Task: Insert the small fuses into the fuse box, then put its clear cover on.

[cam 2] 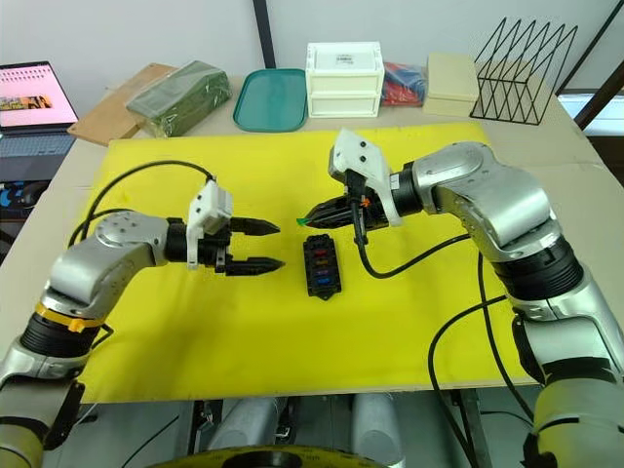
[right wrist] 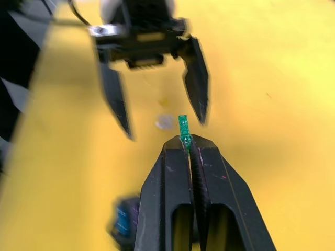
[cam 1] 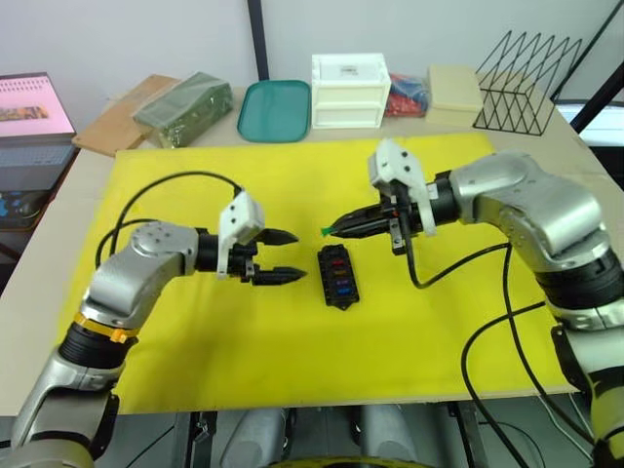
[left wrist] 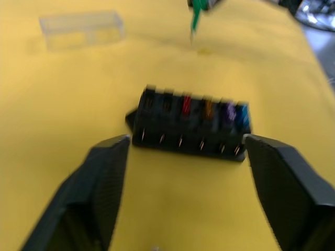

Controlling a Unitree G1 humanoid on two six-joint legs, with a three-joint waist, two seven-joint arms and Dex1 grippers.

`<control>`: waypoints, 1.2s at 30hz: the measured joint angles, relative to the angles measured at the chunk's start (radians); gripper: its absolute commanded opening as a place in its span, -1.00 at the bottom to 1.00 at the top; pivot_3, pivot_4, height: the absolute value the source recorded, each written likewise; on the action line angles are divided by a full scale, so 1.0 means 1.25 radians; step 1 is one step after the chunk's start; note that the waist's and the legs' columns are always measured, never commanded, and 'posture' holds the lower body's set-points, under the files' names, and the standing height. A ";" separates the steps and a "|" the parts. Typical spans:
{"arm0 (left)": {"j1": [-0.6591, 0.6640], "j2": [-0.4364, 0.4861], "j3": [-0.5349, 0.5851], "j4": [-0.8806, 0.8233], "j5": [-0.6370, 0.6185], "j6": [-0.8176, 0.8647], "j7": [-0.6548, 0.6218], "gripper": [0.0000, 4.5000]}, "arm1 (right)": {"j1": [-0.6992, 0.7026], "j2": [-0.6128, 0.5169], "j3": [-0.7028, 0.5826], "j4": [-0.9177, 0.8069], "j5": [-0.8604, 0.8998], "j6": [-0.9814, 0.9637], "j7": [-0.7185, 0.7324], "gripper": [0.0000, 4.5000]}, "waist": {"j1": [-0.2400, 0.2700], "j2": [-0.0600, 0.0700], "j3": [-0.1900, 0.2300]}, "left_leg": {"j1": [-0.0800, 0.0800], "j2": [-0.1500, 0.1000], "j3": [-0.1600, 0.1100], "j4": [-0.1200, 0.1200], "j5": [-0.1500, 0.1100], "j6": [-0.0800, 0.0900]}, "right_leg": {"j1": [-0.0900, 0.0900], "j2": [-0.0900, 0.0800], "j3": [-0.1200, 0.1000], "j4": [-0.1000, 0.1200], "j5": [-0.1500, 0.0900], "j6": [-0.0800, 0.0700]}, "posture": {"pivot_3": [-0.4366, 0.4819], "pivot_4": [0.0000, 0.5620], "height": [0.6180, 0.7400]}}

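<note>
Right claw (cam 2: 314,216) pinching green fuse (right wrist: 183,128) by edge, fuse box (cam 2: 320,265) just below tips. Left claw (cam 2: 268,245) wide, empty, beside box. Clear cover (left wrist: 81,30) beyond box. Risk: thin grip, fuse twists or drops; misaligned push shoves unbraced box.

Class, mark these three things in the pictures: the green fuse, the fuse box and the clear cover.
green fuse (right wrist: 183,128), right wrist view, its body above the fingertips.
fuse box (cam 1: 338,277), left eye view, its slotted top face.
clear cover (left wrist: 82,29), left wrist view, its top face.
</note>
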 measured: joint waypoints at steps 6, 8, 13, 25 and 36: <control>-0.020 -0.069 -0.055 0.090 0.085 -0.097 -0.001 0.98 | 0.001 0.025 0.064 0.140 -0.122 -0.158 0.100 -1.00 | 0.001 0.000 0.000 | 0.000 0.000 0.000 0.000 0.000 0.000 | 0.000 0.000 0.000 0.000 0.000 0.000 | -0.05 -0.47 1.00; -0.025 -0.091 -0.066 0.115 0.104 -0.115 -0.001 0.98 | 0.001 0.041 0.067 0.171 -0.139 -0.182 0.124 -1.00 | 0.000 0.000 0.000 | 0.000 0.000 0.000 0.000 0.000 0.000 | 0.000 0.000 0.000 0.000 0.000 0.000 | -0.05 -0.47 1.00; -0.033 -0.104 -0.067 0.121 0.124 -0.131 -0.007 0.98 | 0.006 0.055 0.065 0.217 -0.171 -0.219 0.158 -1.00 | -0.001 0.000 0.000 | 0.000 0.000 0.000 0.000 0.000 0.000 | 0.000 0.000 0.000 0.000 0.000 0.000 | -0.05 -0.47 1.00; -0.017 -0.115 -0.074 0.119 0.137 -0.131 -0.017 0.98 | 0.013 0.090 0.057 0.245 -0.207 -0.239 0.181 -1.00 | -0.001 0.000 0.000 | 0.000 0.000 0.000 0.000 0.000 0.000 | 0.000 0.000 0.000 0.000 0.000 0.000 | -0.05 -0.47 1.00; -0.016 -0.118 -0.074 0.110 0.141 -0.131 -0.011 0.98 | 0.013 0.108 0.055 0.276 -0.231 -0.254 0.185 -1.00 | -0.001 0.000 0.000 | 0.000 0.000 0.000 0.000 0.000 0.000 | 0.000 0.000 0.000 0.000 0.000 0.000 | -0.05 -0.47 1.00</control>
